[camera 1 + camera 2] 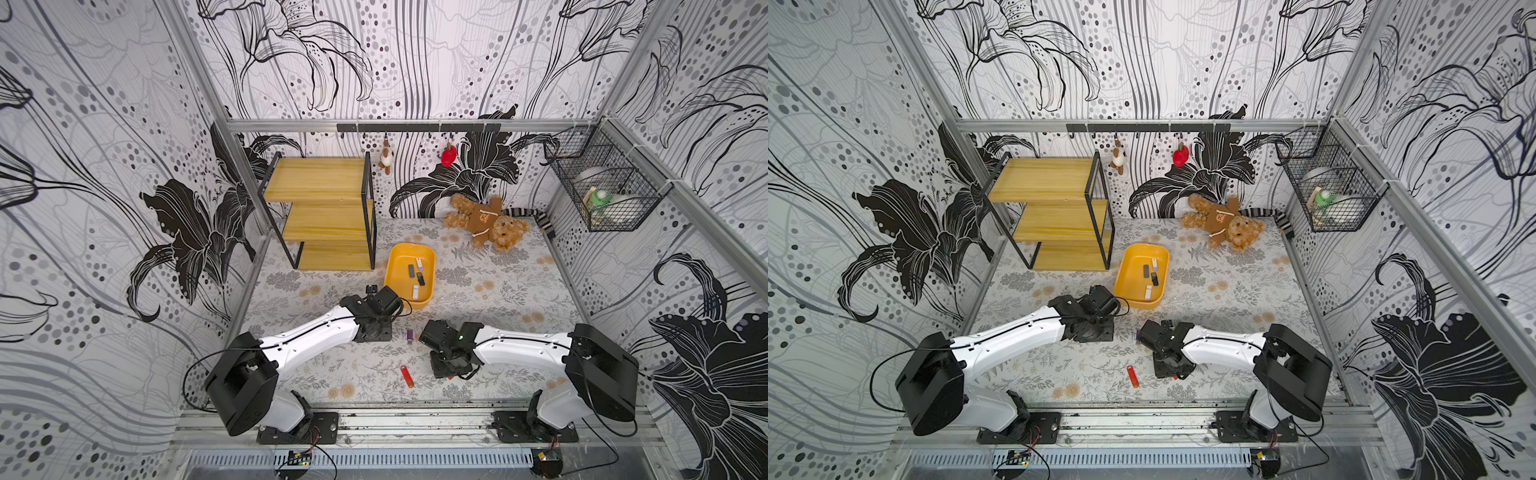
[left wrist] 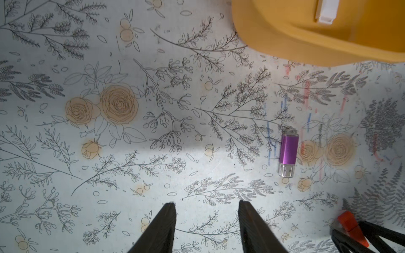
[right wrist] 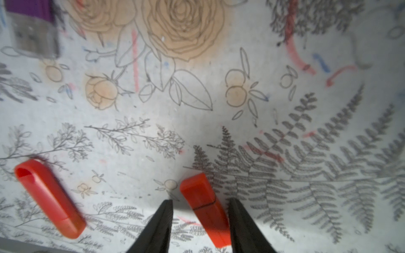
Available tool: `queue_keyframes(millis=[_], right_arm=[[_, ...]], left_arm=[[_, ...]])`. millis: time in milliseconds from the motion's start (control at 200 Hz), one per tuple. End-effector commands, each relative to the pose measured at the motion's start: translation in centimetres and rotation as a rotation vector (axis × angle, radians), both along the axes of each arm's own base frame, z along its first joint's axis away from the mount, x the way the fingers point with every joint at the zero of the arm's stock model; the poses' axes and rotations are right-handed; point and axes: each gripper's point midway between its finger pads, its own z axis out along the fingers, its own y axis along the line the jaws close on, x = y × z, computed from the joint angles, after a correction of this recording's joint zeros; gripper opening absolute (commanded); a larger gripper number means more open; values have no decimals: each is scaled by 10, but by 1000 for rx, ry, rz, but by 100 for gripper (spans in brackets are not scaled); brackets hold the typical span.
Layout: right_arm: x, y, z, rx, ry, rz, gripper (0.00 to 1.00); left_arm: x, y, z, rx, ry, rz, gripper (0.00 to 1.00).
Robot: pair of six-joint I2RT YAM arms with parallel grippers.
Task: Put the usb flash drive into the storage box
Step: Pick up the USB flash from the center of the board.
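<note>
My two arms, low over the flower-printed tabletop (image 1: 498, 291)

My left arm (image 1: 307, 336) reaches to the near corner of the shallow yellow-orange plastic tub (image 1: 397, 274), which has small black and white sticks (image 1: 421, 278) lying inside. My right arm (image 1: 519, 347) bends down nearer the front edge. A small purple flash drive (image 1: 409, 333) lies between my wrists, and a slim red flash drive (image 1: 407, 376) lies closer to the front. A brown plush teddy bear (image 1: 486, 222) sprawls by the back wall, and a black-framed wooden shelf rack (image 1: 324, 212) stands back left.
</note>
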Motion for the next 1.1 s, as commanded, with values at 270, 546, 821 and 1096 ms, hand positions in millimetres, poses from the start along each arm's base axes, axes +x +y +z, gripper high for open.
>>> queue_keyframes(millis=[270,546,821,1096], right_arm=[[-17,-19,-23,-91,72,-6,22],[-15,-30,-23,-101,44,-67,0],[15,-69,-2,-117,-31,-189,0],[38,-108,18,-91,-93,-300,0]], left_arm=[[-38,-19,-11,-63,28,26,51],[-57,-37,-21,-86,57,9,52],[-76,-63,-24,-111,85,-5,53],[-88,-92,-39,-99,110,-52,53]])
